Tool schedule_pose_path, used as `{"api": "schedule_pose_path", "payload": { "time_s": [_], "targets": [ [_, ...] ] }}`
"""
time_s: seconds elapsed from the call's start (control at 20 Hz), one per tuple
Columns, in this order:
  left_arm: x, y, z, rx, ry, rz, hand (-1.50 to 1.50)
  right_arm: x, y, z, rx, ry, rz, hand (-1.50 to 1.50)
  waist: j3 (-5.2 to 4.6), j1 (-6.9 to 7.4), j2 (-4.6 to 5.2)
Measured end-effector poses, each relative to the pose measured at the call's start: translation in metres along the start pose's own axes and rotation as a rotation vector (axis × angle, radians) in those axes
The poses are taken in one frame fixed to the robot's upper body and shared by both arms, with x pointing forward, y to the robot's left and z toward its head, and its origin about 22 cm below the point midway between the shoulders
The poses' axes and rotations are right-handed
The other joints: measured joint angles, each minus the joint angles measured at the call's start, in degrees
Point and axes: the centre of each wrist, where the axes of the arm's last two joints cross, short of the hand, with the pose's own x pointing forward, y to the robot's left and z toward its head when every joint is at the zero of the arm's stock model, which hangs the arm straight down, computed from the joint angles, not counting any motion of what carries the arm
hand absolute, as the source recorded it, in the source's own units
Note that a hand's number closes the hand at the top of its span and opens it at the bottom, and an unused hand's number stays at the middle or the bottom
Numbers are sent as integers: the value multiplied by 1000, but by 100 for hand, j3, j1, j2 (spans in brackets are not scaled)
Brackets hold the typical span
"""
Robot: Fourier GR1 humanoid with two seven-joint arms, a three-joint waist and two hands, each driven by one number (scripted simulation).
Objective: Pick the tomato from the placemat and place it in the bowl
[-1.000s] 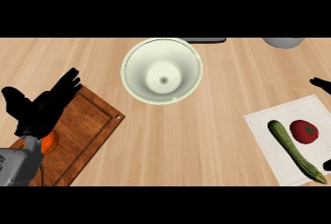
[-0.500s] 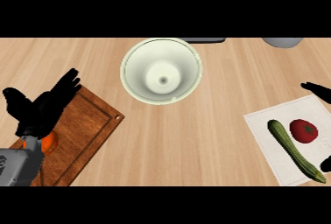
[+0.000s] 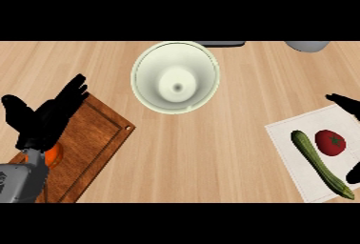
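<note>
A red tomato (image 3: 330, 142) lies on the white placemat (image 3: 290, 153) at the right edge, just right of a long green cucumber (image 3: 320, 163). The pale green bowl (image 3: 175, 76) stands empty at the top centre. Only part of my right hand (image 3: 345, 101) shows at the right edge: one fingertip beyond the mat's far corner and the thumb near the cucumber's lower end, spread apart and not touching the tomato. My left hand (image 3: 44, 119) rests open, fingers up, over the wooden board at the left.
A brown wooden cutting board (image 3: 95, 143) lies at the lower left. A grey object (image 3: 307, 45) and a dark one (image 3: 224, 43) sit at the counter's far edge. Bare wood runs between the bowl and the placemat.
My right hand has come in from the right edge toward the placemat; its thumb now shows at the lower right. The left hand, tomato and bowl have not moved.
</note>
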Motion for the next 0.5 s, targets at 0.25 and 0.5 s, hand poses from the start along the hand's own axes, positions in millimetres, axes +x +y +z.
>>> {"api": "schedule_pose_path", "payload": {
  "time_s": [0.25,0.5],
  "targets": [
    [-7,-2,-3,1,0,5,0,2,7,-9,-1,13,7,-150,-1,-4,1],
    [-6,0,1,1,-4,1,0,2,11,-24,10,31,4,-150,0,6,1]
  ]
}}
